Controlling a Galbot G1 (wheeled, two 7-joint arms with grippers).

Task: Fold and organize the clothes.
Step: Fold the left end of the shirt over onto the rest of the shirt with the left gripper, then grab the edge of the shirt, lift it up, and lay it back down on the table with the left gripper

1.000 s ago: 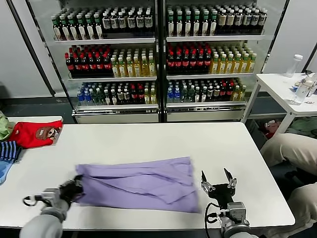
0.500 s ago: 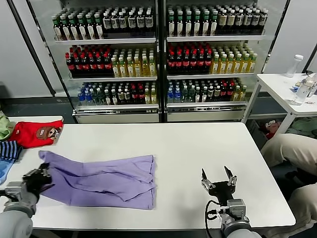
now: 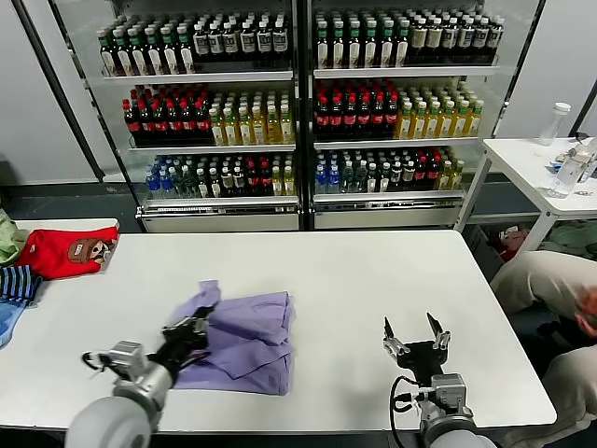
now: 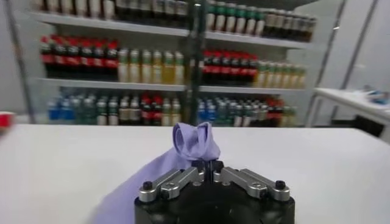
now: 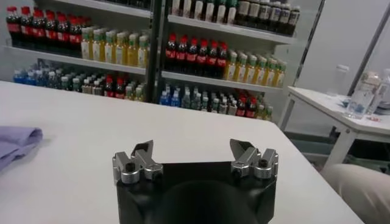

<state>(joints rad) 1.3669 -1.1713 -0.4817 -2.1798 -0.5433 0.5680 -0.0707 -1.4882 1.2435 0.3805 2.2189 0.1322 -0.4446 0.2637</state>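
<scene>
The lavender T-shirt (image 3: 244, 338) lies folded into a compact pile on the white table (image 3: 373, 271), front centre-left, plain side up. My left gripper (image 3: 196, 329) is shut on the shirt's left edge and holds a bunched tip of cloth (image 4: 195, 140) raised over the pile. In the left wrist view the jaws meet on the fabric at my left gripper (image 4: 208, 165). My right gripper (image 3: 416, 333) is open and empty above the table's front right, apart from the shirt. It also shows in the right wrist view (image 5: 194, 152), with the shirt's edge (image 5: 18, 141) off to the side.
A red garment with a brown cartoon print (image 3: 65, 250) and a blue-striped garment (image 3: 16, 285) lie at the table's left edge. Drink coolers (image 3: 298, 112) stand behind. A second white table (image 3: 541, 163) and a seated person (image 3: 550, 280) are at the right.
My left gripper has carried the shirt's left edge to the right, over the rest, folding the spread shirt into a narrower pile. The right gripper has stayed in place, open.
</scene>
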